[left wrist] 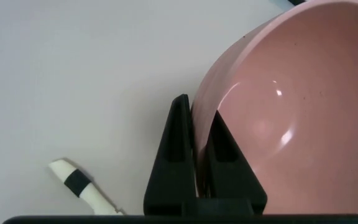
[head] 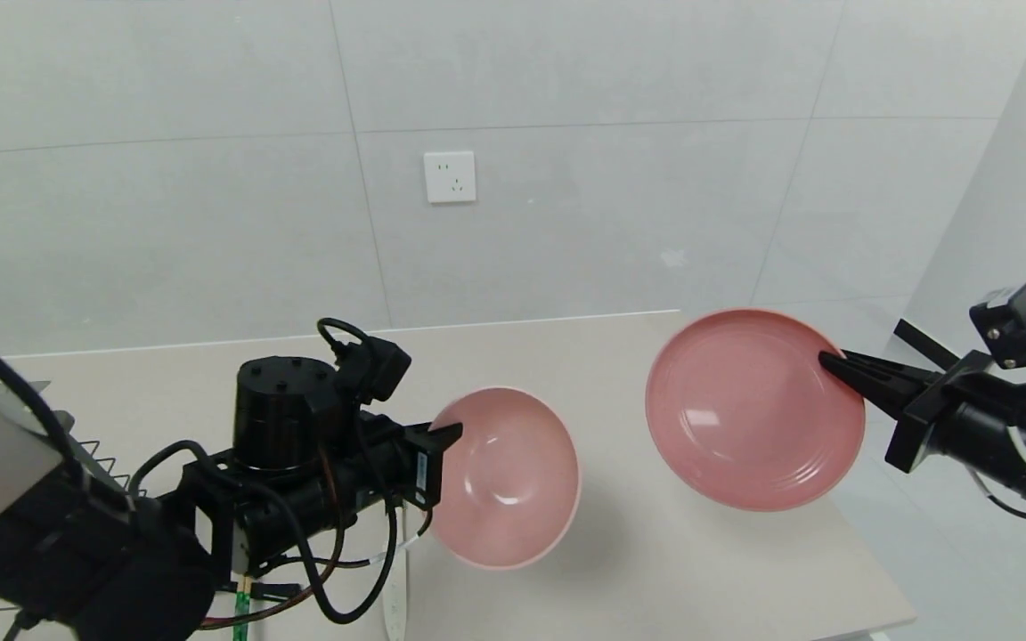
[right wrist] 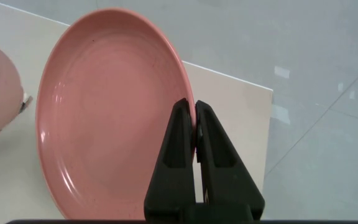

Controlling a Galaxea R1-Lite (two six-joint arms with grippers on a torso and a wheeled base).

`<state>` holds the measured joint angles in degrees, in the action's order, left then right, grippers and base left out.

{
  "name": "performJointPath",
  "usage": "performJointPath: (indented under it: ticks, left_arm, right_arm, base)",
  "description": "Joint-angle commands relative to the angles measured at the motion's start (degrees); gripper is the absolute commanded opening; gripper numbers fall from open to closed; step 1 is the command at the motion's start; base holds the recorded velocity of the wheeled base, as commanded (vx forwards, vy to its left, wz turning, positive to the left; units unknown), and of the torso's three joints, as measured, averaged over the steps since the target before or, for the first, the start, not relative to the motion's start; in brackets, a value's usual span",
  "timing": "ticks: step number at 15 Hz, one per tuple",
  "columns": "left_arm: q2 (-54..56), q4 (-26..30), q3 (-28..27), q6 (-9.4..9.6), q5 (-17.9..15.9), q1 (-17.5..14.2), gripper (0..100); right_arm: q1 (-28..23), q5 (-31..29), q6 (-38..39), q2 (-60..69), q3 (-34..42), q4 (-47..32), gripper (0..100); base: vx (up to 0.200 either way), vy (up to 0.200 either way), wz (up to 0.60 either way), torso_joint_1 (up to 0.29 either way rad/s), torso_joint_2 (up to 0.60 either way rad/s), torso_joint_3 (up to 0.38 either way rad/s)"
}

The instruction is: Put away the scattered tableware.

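Observation:
A pink bowl (head: 513, 481) hangs tilted above the beige table (head: 620, 570), its rim pinched by my left gripper (head: 447, 436), which is shut on it; the left wrist view has the bowl (left wrist: 297, 118) clamped between the black fingers (left wrist: 179, 149). To the right, a pink plate (head: 749, 409) is held up on edge over the table's right side, my right gripper (head: 829, 362) shut on its rim. In the right wrist view the plate (right wrist: 104, 124) sits between the gripper's (right wrist: 195, 121) closed jaws.
A white utensil handle with a black band (left wrist: 79, 186) lies on the table under the bowl. A wire rack (head: 94, 450) stands at the left. A tiled wall with a socket (head: 450, 176) is behind. The table's right edge (head: 878, 570) drops to the floor.

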<state>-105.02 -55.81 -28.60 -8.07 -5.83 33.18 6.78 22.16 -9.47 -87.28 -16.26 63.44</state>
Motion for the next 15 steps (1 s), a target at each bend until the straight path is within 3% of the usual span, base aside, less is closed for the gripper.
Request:
performJointPath:
  ticks: [1,3,5,8,10,13,15]
  left_arm:
    - [6.6,-0.2,2.7,-0.72,-0.4,-0.1,0]
    - [10.4,-0.1,3.2,-4.59,-0.8,-0.1,0]
    - [14.2,-0.7,5.0,-9.95,-1.5,-0.1,0]
    - [18.6,-0.7,5.4,-15.4,-1.8,-0.2,0]
    - [19.2,-0.8,5.9,-17.42,-3.7,-0.3,0]
    - [20.6,-1.2,8.1,-17.24,-3.6,-1.5,0]
    - [22.4,-0.9,9.1,-15.84,-3.6,-4.4,0]
  right_arm:
    - [0.2,0.2,0.0,-0.2,0.3,0.1,0]
    - [0.1,2.6,0.0,-0.5,0.4,2.7,0]
    - [0.2,3.5,0.7,-3.1,0.4,9.2,0]
    - [1.9,3.4,11.1,-9.4,1.8,24.2,0]
    - [3.2,2.5,14.7,-10.5,2.0,26.6,0]
    - [4.5,-0.7,14.6,-10.2,2.6,26.6,0]
    - [4.6,-0.7,14.4,-9.4,3.0,26.6,0]
  base:
    - [0.0,0.0,0.0,0.0,0.0,0.0]
    - [0.0,0.0,0.0,0.0,0.0,0.0]
    - [0.0,0.0,0.0,0.0,0.0,0.0]
    - [0.0,0.0,0.0,0.0,0.0,0.0]
    - [0.0,0.0,0.0,0.0,0.0,0.0]
    - [0.0,0.0,0.0,0.0,0.0,0.0]
    - [0.0,0.0,0.0,0.0,0.0,0.0]
